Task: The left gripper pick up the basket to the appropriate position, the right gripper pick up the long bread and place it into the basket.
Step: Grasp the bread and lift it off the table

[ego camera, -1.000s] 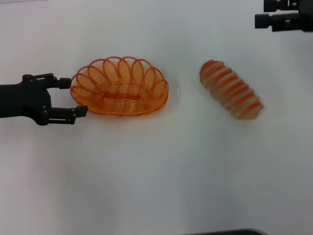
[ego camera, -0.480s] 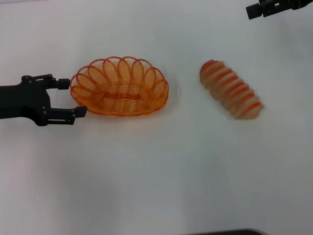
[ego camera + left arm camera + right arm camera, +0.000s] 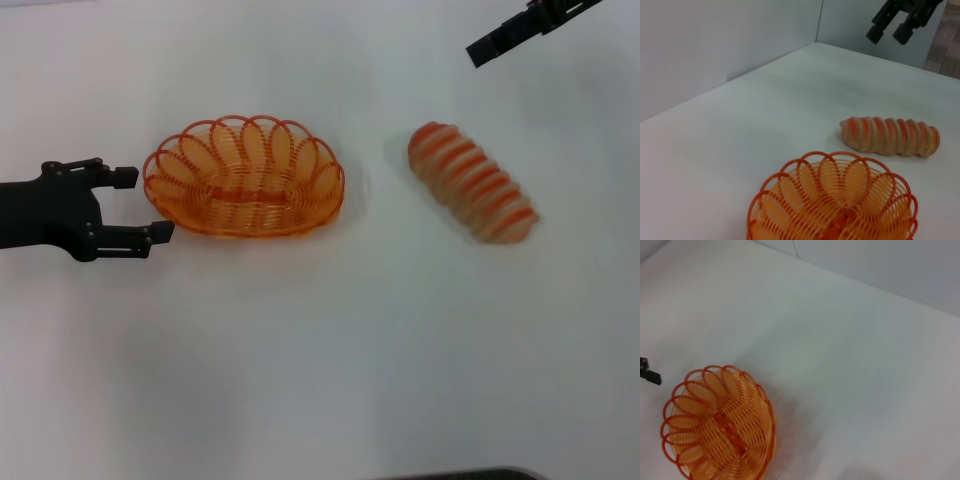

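1. Left gripper (image 3: 142, 205) sat wide open just beside the basket (image 3: 245, 178), no grab yet.
2. Right gripper (image 3: 492, 45) hung well above the bread (image 3: 471, 183), open.
3. Next up, probably: right gripper reaches down to the bread.

The basket (image 3: 244, 177) is bright orange all over — thin wires looped in a scalloped rim, with a darker orange bar along its floor. The bread (image 3: 471, 183) is tan, banded crosswise with orange-red stripes. Both grippers — left (image 3: 135, 205) and right (image 3: 487, 46) — are plain black. The table (image 3: 320, 360) is plain white.
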Robot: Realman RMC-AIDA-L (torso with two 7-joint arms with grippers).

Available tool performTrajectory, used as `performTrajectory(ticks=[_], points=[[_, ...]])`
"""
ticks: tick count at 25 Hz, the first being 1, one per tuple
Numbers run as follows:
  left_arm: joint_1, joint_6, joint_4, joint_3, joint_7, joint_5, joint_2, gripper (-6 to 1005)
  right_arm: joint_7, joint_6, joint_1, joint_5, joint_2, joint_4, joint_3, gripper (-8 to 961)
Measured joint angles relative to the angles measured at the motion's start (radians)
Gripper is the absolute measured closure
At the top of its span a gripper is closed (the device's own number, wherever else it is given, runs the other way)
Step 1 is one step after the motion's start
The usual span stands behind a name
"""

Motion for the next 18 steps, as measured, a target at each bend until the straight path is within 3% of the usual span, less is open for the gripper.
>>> performTrajectory(ticks=[7,18], points=[[0.007,-0.005,-0.001,-0.004,0.000,0.001,0.002,112,0.172,0.020,0.037,-0.060,0.029,0.000,-0.103,132],[0.007,0.004,0.008,-0.007,0.001,0.002,0.009,112,0.266,0.013,0.079,-0.255,0.107,0.002,-0.129,132]])
